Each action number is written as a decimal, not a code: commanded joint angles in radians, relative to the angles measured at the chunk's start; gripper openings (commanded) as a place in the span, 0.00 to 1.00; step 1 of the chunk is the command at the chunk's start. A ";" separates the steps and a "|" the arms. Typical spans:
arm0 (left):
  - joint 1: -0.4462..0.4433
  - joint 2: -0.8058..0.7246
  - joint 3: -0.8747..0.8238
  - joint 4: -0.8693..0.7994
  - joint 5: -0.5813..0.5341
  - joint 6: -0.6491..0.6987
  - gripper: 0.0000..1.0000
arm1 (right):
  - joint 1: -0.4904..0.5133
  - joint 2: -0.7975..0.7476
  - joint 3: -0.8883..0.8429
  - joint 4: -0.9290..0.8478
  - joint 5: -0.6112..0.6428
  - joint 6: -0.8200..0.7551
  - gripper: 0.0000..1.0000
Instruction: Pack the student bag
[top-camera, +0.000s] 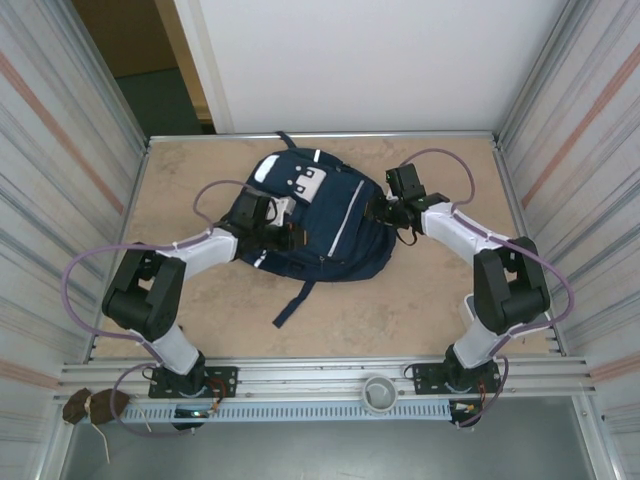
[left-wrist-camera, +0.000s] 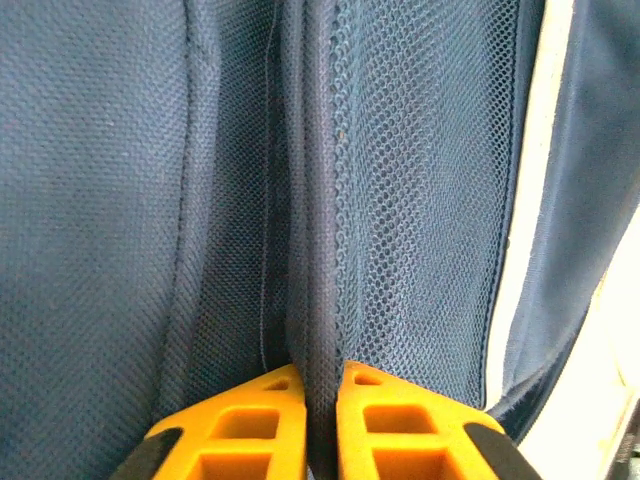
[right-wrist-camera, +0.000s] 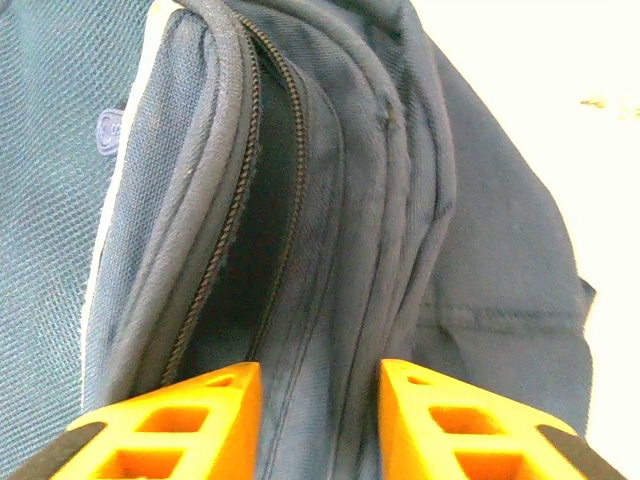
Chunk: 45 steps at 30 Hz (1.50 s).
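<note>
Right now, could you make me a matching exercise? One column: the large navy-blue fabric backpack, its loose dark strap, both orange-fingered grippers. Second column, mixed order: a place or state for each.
1. large navy-blue fabric backpack
2. loose dark strap
3. left gripper
4. right gripper

A. open around a thick fold beside the zipper
B. lies in the middle of the beige table
C. shut on a thin fold of fabric
D. trails toward the near table edge

Pairs: 1-B, 2-D, 3-C, 4-A

place: robotics lab cell | signs: ribbed panel walls (top-camera: 60, 160) enclosing a beige bench (top-camera: 420, 310); aluminium rail (top-camera: 320, 372) carrying two cabled arms (top-camera: 150, 295)
</note>
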 joint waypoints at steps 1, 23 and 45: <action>-0.017 0.001 -0.027 0.036 0.055 -0.043 0.08 | 0.026 -0.094 -0.011 -0.134 0.083 -0.060 0.43; -0.014 -0.020 -0.023 0.038 0.078 -0.049 0.00 | 0.566 -0.051 -0.196 0.124 0.311 0.142 0.40; -0.008 -0.024 -0.024 0.034 0.080 -0.034 0.00 | 0.579 0.087 -0.116 0.187 0.360 0.145 0.21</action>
